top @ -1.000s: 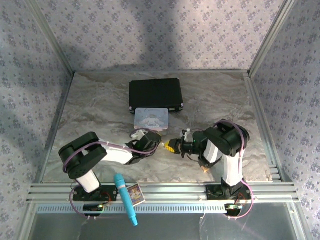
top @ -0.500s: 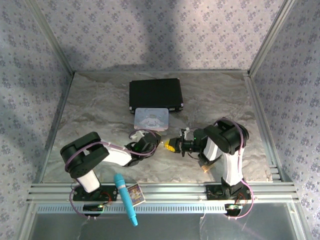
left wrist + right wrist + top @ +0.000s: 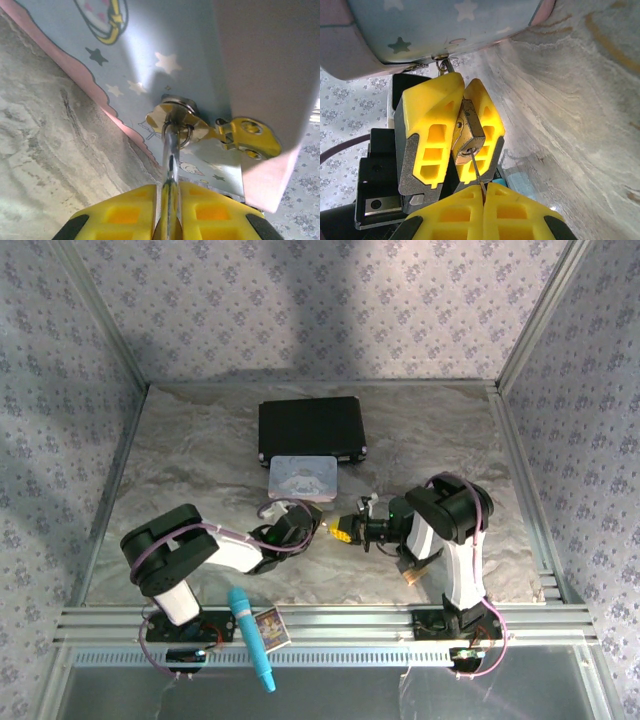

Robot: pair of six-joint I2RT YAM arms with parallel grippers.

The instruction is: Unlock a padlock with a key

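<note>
Padlock [image 3: 466, 134], a small boxy brass body, sat clamped in the ribbed yellow fingers of the left gripper [image 3: 169, 210], its thin silver shackle [image 3: 170, 160] through the gold hasp [image 3: 245, 137] of the pastel starred tin box [image 3: 445, 25]. Right gripper [image 3: 483, 210] was pinched closed on the key [image 3: 476, 172]; only a thin shaft at the keyhole showed, head hidden.

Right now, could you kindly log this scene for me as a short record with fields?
padlock: brass body clamped in left claw
shackle: runs up through the latch of the tin box
key: pinched in right claw, blade at the keyhole
tin box: pastel, just in front of black case
lock state: cannot tell
</note>
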